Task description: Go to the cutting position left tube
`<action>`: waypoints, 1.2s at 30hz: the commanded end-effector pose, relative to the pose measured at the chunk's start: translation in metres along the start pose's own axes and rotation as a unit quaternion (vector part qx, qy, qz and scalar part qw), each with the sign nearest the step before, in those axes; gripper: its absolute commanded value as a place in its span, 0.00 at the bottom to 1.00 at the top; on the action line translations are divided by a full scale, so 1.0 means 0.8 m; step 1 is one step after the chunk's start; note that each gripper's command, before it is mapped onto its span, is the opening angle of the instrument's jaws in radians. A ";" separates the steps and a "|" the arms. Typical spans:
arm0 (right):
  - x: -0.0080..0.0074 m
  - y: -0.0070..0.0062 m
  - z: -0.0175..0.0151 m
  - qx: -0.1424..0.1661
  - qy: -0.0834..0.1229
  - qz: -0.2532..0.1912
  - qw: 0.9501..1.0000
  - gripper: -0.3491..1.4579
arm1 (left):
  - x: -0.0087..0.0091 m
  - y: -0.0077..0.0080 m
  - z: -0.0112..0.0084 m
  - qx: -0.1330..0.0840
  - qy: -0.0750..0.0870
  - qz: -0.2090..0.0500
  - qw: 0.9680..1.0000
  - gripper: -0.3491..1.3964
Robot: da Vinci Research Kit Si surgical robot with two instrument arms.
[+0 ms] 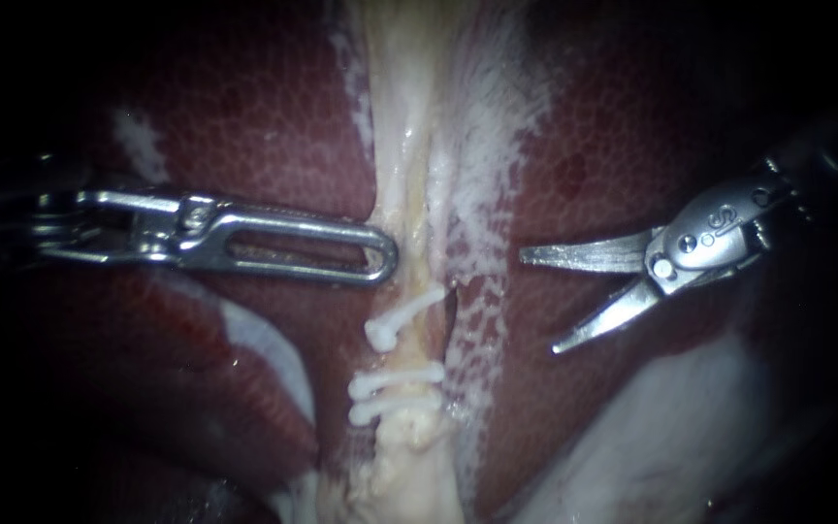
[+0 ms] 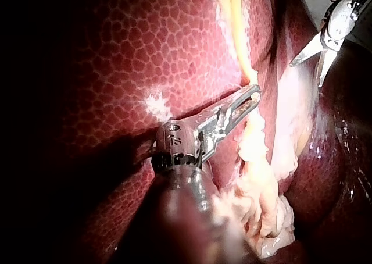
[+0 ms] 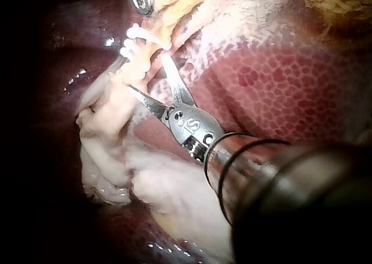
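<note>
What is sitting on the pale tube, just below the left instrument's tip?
Three white plastic clips cross the pale yellowish tube, the upper one tilted. The tube's surface beneath them and the clips' undersides are covered, so they cannot be seen.

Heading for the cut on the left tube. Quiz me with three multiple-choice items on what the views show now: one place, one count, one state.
1. In the endoscope view, where do the small white plastic clips on the pale yellowish tube lie relative to the looped metal tip of the left instrument?
A) above it
B) level with it
C) below it

2. How many white clips show?
A) one
B) three
C) five

3. The pointed metal blades of the right instrument are:
A) open, holding nothing
B) shut on the tube
C) shut on a clip

Answers:
1. C, the clips sit lower on the tube than the tip.
2. B, one slanted clip plus two level ones.
3. A, a wide gap shows between the blades, over the dark red liver.
</note>
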 end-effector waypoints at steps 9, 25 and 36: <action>-0.0002 -0.0005 0.0003 0.012 0.010 0.025 1.000 0.98 | 0.0000 0.0000 0.0000 0.000 0.000 0.000 1.000 0.00; -0.0036 -0.0048 0.0062 0.104 -0.057 0.132 0.984 0.98 | -0.0020 -0.0022 -0.0025 0.005 0.002 -0.006 1.000 0.00; -0.0059 -0.0074 0.0099 0.168 -0.089 0.174 0.966 0.96 | -0.0033 -0.0042 -0.0044 0.009 0.005 -0.010 1.000 0.00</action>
